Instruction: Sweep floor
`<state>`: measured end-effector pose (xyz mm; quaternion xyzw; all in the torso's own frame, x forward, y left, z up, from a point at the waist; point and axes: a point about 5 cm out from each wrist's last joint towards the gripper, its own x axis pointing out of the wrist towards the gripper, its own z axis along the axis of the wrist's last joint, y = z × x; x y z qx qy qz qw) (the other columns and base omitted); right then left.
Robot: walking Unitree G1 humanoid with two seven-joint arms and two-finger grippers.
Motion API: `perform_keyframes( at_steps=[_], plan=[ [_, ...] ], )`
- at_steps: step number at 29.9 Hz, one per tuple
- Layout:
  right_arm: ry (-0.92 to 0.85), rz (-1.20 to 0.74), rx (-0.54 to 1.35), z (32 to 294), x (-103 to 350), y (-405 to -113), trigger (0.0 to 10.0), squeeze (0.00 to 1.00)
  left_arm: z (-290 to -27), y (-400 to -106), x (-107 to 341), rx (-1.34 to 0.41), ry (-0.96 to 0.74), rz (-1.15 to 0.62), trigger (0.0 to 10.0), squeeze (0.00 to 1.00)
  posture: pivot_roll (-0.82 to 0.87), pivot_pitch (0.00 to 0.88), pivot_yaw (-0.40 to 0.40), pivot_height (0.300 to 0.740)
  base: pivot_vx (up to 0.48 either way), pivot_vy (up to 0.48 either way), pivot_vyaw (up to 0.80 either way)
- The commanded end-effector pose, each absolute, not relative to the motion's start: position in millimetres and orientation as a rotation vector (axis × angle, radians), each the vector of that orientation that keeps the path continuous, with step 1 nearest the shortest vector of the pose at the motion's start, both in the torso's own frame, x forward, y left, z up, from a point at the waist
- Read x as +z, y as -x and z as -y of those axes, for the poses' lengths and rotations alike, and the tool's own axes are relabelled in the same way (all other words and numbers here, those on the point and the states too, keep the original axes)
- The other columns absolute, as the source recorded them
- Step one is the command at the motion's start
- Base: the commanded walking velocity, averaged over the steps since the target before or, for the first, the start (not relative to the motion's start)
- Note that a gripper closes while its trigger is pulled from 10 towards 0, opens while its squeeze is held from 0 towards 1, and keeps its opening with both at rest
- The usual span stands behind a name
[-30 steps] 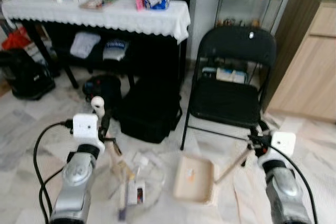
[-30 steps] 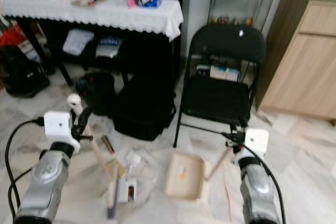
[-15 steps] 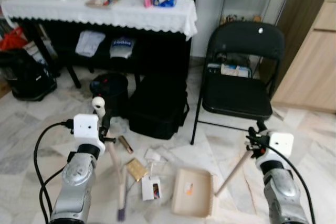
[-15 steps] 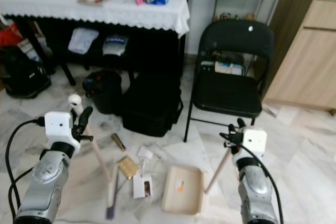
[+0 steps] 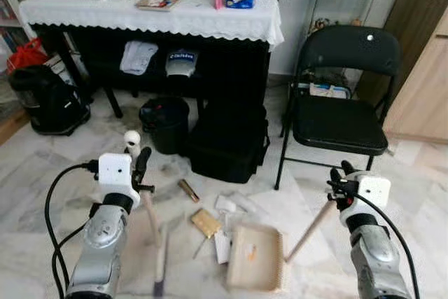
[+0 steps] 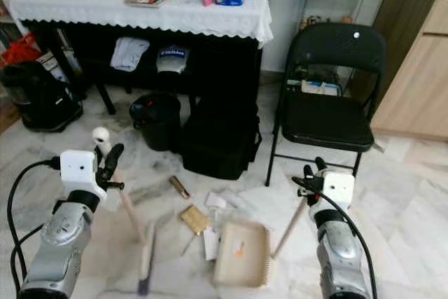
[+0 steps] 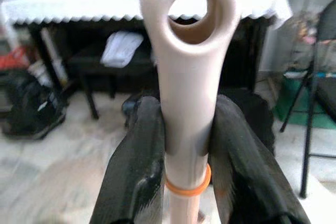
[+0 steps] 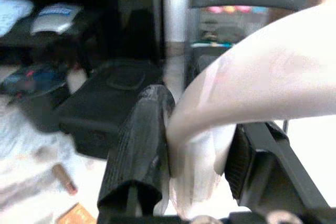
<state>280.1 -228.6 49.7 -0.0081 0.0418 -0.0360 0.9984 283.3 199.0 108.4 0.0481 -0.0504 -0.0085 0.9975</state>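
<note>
My left gripper (image 5: 141, 164) is shut on the beige broom handle (image 7: 186, 77), just below its hanging hole. The broom slants down to its head (image 5: 160, 269) on the marble floor. On the other side, my right gripper (image 5: 339, 181) is shut on the top of the dustpan's long pale handle (image 8: 247, 72). The beige dustpan (image 5: 255, 265) rests on the floor between the arms. Litter lies to its left: a brown tube (image 5: 187, 190), a gold packet (image 5: 206, 223), white paper (image 5: 225, 203) and a white box (image 5: 222, 246) by the pan's edge.
A black folding chair (image 5: 341, 113) stands ahead on the right beside a wooden cabinet (image 5: 420, 82). A black bag (image 5: 229, 146) and black bin (image 5: 164, 122) sit before the lace-covered table (image 5: 150, 13). A dark vacuum (image 5: 43, 99) stands at the left.
The whole view has shifted, so the camera moved and the furniture sits further right. The dustpan now lies closer to the litter, with the white box at its left edge. Both grips are unchanged.
</note>
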Motion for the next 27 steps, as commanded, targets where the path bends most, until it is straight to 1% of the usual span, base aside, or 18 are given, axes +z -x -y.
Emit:
perform_keyframes(
  at_steps=[1, 27],
  plan=[
    [0.011, -0.028, -0.072, 229.9, 61.1, -285.5, 10.0, 0.00, -195.9, -285.9, 117.8, -0.031, -0.115, 0.149, 10.0, 0.00, 0.02, 0.000, -0.005, 0.740, 0.000, 0.000, 0.00],
    [0.027, -0.076, -0.084, 231.9, 52.9, -281.4, 10.0, 0.00, -194.1, -284.7, 114.4, -0.038, -0.121, 0.135, 10.0, 0.00, 0.01, 0.000, -0.008, 0.740, 0.000, 0.000, 0.00]
  ],
)
